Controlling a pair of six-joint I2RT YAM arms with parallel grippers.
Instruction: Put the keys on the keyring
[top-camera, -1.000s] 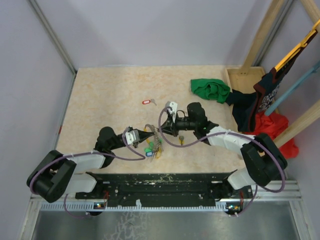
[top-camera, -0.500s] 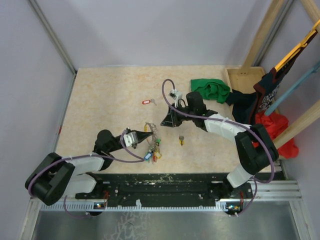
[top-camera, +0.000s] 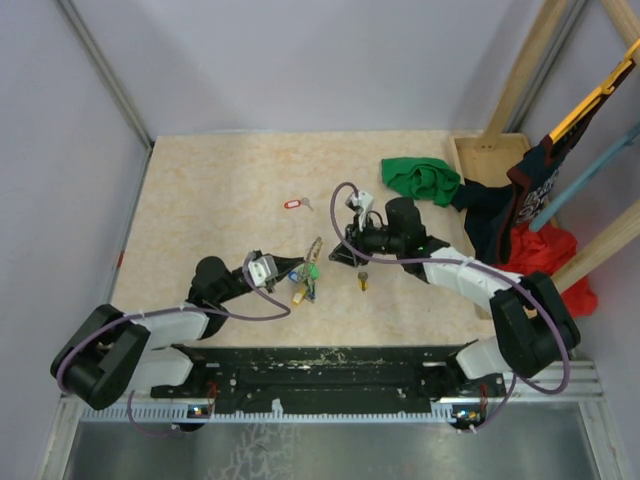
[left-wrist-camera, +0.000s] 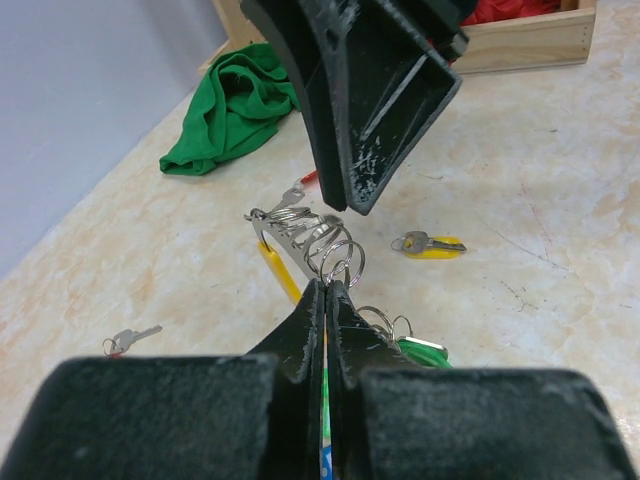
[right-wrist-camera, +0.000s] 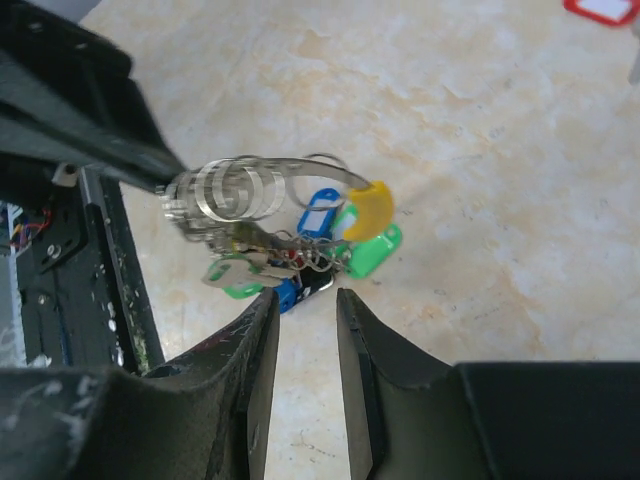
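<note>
My left gripper (top-camera: 293, 270) is shut on the keyring (top-camera: 312, 256), a thin grey metal ring whose coils (left-wrist-camera: 318, 234) stick out just past the fingertips. Blue, green and yellow tags (right-wrist-camera: 352, 228) hang below the keyring (right-wrist-camera: 235, 190). My right gripper (top-camera: 344, 252) is just right of the ring, open and holding nothing. Its fingers (right-wrist-camera: 245, 345) point at the bunch from a short way off. One loose grey key with a yellow tag (top-camera: 363, 281) lies on the table right of the bunch, and in the left wrist view this key (left-wrist-camera: 430, 243) lies past the ring.
A key with a red oblong tag (top-camera: 293, 204) lies further back on the table. A small key (left-wrist-camera: 130, 340) lies to the left. A green cloth (top-camera: 420, 180), a wooden box (top-camera: 487, 157) and hanging clothes (top-camera: 525, 195) fill the back right.
The right gripper was shut at the ring; it has opened, swung back and returned beside the ring. The left gripper has barely moved, still holding the ring.
</note>
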